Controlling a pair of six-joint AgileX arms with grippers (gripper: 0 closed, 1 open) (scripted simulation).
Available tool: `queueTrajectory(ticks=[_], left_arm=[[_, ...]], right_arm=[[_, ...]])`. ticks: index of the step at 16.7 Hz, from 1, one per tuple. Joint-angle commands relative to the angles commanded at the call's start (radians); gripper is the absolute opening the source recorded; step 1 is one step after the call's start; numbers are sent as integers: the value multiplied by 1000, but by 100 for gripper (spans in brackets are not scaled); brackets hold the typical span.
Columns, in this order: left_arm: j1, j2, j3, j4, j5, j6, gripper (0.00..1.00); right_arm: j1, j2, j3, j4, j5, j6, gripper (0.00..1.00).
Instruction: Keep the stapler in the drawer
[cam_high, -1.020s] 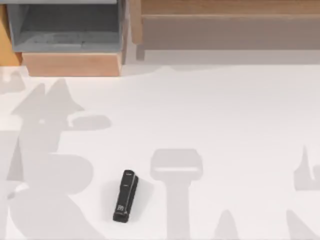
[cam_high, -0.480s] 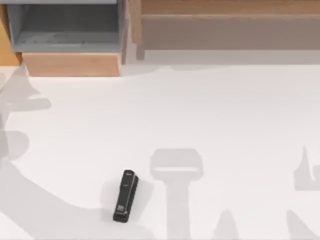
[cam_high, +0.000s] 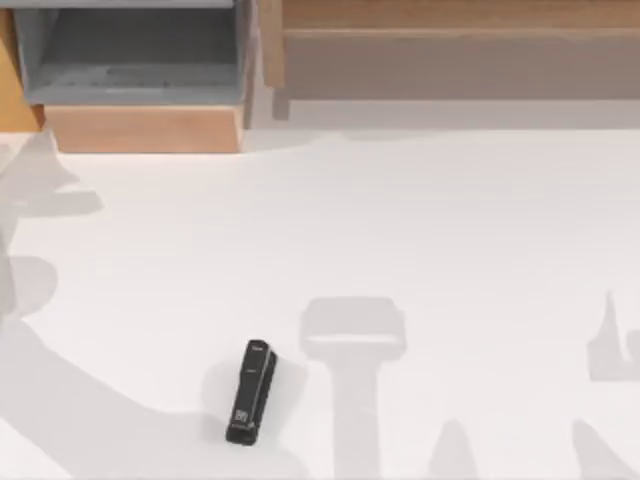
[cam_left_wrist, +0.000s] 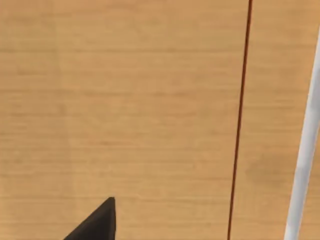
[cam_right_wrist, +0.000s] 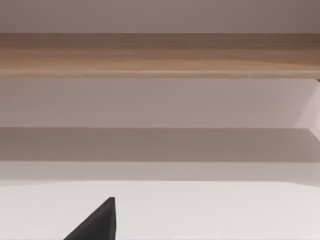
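The stapler (cam_high: 250, 392), small, black and slim, lies flat on the white table near the front edge, left of the middle. The drawer (cam_high: 145, 128) stands pulled out at the back left, its tan front panel toward the table and its grey inside bare. A dark corner of my left gripper (cam_left_wrist: 97, 222) shows against a tan wooden surface in the left wrist view. The right wrist view shows a dark corner of my right gripper (cam_right_wrist: 97, 222) above the white table, facing the wooden shelf unit. Both are far from the stapler.
A wider brown wooden shelf unit (cam_high: 450, 50) runs along the back right beside the drawer. Grey arm shadows lie on the table at the left and along the front. White table surface (cam_high: 420, 220) stretches between stapler and drawer.
The left arm's shadow has swung away to the left edge of the table since a second ago. The stapler and the drawer have not moved.
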Motion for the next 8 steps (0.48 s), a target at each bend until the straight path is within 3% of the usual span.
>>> queueTrajectory(ticks=[8], left_arm=[[-16,41,86,-44,-16,0,100]], right_arm=[[0,0,0,0,0,0,100]])
